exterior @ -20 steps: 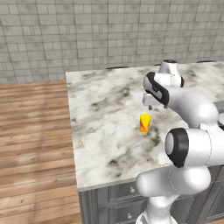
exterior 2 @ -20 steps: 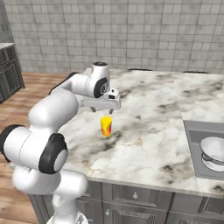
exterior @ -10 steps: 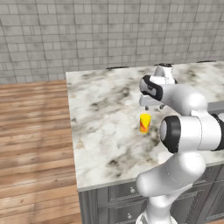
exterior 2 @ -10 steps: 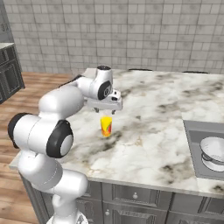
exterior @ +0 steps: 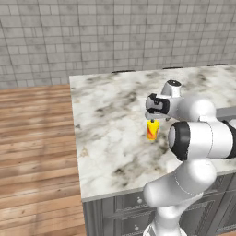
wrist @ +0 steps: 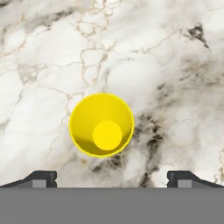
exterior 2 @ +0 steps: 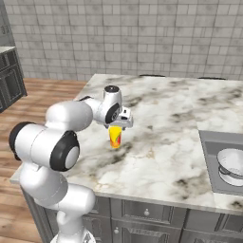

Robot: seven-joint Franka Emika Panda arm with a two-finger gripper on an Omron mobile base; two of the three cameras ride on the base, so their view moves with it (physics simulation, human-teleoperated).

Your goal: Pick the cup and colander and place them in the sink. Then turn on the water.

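Step in hand: cup [wrist: 102,125] pickup. Tool [wrist: 112,179] spread wide, hovering over cup on bench [exterior: 110,138]. Colander [exterior 2: 231,163] sits in sink [exterior 2: 209,156]. Next: lower w/ cup centred, pinch.

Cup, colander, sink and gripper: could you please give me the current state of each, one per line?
Cup: upright on the counter, empty, not held.
Colander: upright, already in the sink.
Sink: holds the colander; its faucet is out of frame.
Gripper: open, above the cup, touching nothing.
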